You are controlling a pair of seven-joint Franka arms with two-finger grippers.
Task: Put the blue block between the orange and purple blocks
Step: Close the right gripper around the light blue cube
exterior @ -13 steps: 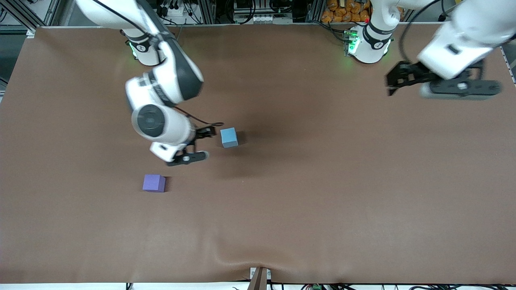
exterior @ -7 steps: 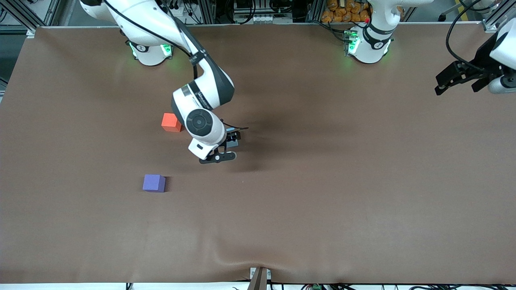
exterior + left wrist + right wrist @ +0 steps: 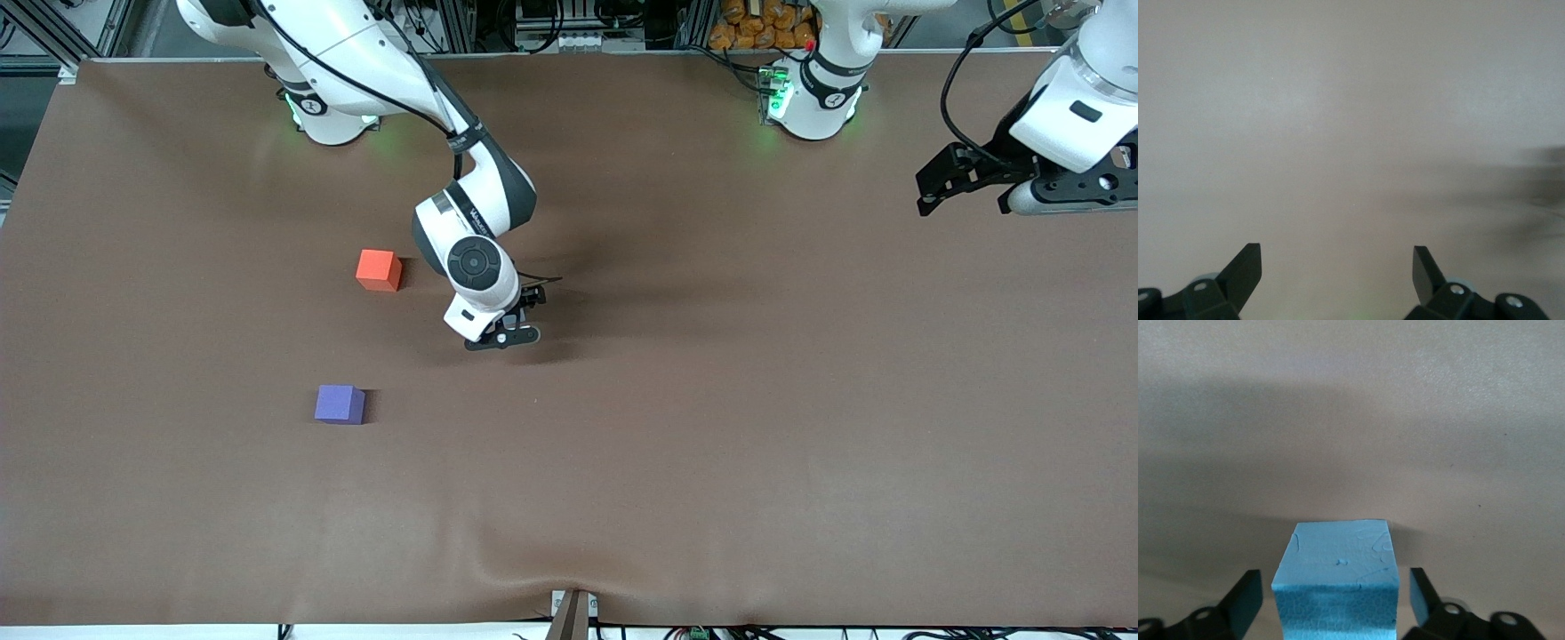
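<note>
My right gripper (image 3: 514, 322) sits low over the middle of the brown table (image 3: 711, 427); from the front my own wrist hides the blue block (image 3: 1336, 583), and in the right wrist view its lower part is cut off; its matte face shows fine cracks; my fingers (image 3: 1245, 597) stand either side with slim gaps, not yet pinching; the orange block (image 3: 378, 269) and the purple block (image 3: 339, 404), plain cubes, lie toward my right arm's end, purple nearer the camera; my left gripper (image 3: 965, 182) waits, spread wide, over its own end.
</note>
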